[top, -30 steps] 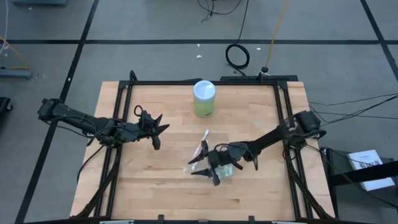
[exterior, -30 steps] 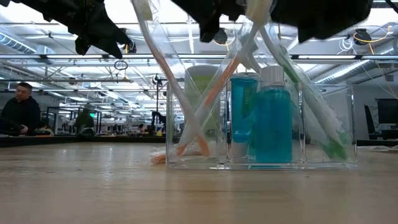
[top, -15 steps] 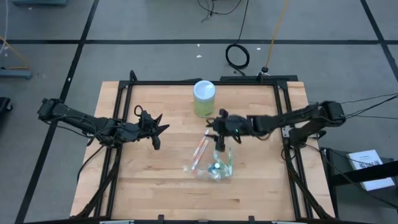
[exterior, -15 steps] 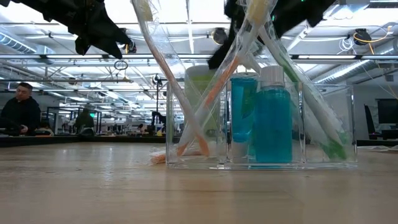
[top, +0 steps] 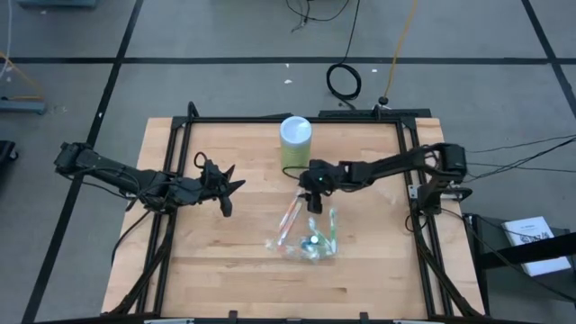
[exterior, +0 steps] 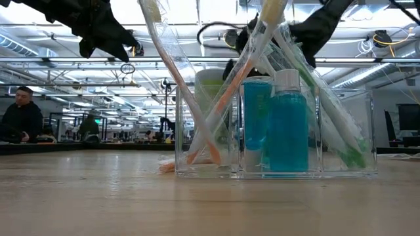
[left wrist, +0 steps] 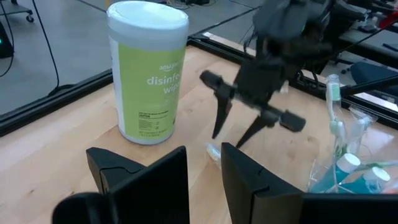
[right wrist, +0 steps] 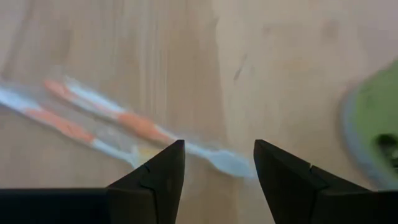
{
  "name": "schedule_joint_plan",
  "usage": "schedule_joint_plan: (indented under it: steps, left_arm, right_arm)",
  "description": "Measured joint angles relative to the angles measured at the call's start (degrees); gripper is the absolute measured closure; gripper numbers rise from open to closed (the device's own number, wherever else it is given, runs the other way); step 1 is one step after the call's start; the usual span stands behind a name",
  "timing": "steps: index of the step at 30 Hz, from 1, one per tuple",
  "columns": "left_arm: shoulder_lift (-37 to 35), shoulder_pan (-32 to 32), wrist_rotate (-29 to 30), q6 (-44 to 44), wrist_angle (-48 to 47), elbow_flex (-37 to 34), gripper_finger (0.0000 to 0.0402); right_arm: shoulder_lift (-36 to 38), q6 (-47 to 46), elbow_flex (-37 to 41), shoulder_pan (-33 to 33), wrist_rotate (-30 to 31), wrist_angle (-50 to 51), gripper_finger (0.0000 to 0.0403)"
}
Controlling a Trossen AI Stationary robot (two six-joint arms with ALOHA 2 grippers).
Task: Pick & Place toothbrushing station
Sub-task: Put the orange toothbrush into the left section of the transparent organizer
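A clear organiser [top: 313, 243] stands on the wooden table and holds a blue bottle [exterior: 289, 131], a blue tube [exterior: 256, 118] and several toothbrushes. Orange-and-white toothbrushes [top: 290, 216] lean out of its left compartment [exterior: 223, 98]. My right gripper [top: 312, 200] hangs open and empty over their far ends [right wrist: 134, 127], between the organiser and a green wipes canister [top: 295, 142]. It also shows in the left wrist view [left wrist: 239, 127]. My left gripper [top: 229, 189] waits open and empty above the table's left part.
The wipes canister stands upright near the table's far edge, close behind my right gripper, and shows in the left wrist view [left wrist: 149, 74]. Black frame rails [top: 171, 180] run along the table's sides. A person [exterior: 20, 118] sits far off in the room behind.
My right gripper has gone from over the organiser toward the table's far edge and now hangs between the organiser and the canister. The organiser and its contents have stayed where they were.
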State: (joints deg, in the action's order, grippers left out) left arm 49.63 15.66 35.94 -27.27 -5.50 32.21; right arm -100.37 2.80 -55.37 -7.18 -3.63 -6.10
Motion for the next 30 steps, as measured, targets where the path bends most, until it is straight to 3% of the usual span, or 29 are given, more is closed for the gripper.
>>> schedule_joint_plan:
  steps: [6,17,23,30]
  left_arm:
    - [0.0,0.0,0.0,0.0,-0.7,0.0,0.0382]
    - [0.0,-0.1,0.0,0.5,-1.1,0.0,0.0382]
    - [0.0,-0.1,0.0,0.5,-1.3,0.0,0.0382]
    - [0.0,-0.1,0.0,0.4,-1.3,0.0,0.0382]
  right_arm:
    - [-5.0,1.8,0.0,0.5,-1.1,-2.3,0.0220]
    - [-6.1,2.3,0.0,1.3,-0.8,-0.1,0.0220]
    - [-6.0,0.9,-0.1,1.3,6.3,4.3,0.0220]
    - [-3.0,4.1,0.1,1.7,8.4,5.2,0.0220]
